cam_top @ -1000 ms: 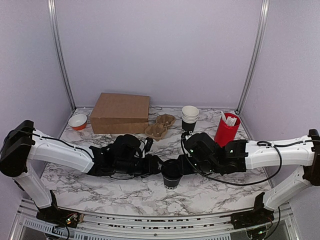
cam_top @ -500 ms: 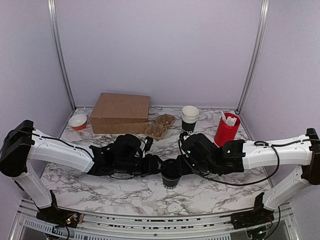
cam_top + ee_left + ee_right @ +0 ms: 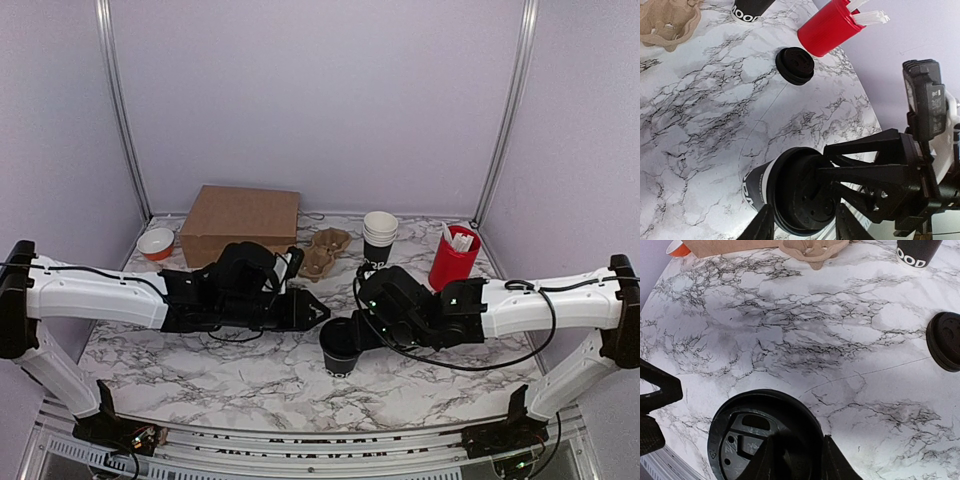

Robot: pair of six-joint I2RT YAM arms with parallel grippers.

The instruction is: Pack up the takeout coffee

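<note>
The takeout coffee cup [image 3: 340, 357] stands upright on the marble table near the front middle, small and black with white print [image 3: 751, 188]. Its black lid [image 3: 737, 440] sits on top. My right gripper [image 3: 352, 335] comes in from the right and is shut on the lid's rim, one finger over the lid top and the other outside the rim [image 3: 832, 460]. My left gripper [image 3: 318, 312] hangs open just left of and behind the cup, apart from it. In the left wrist view its fingers [image 3: 760, 227] frame the cup from the near side.
A second black lid [image 3: 795, 65] lies flat on the table behind the cup. At the back stand a stack of white-rimmed cups [image 3: 380, 236], a red tub [image 3: 453, 258], a cardboard cup carrier [image 3: 320, 252], a brown box [image 3: 240, 225] and an orange bowl [image 3: 155, 243].
My left gripper has risen and drawn back slightly, away from the cup. My right gripper stays on the lid; the cup has shifted slightly left.
</note>
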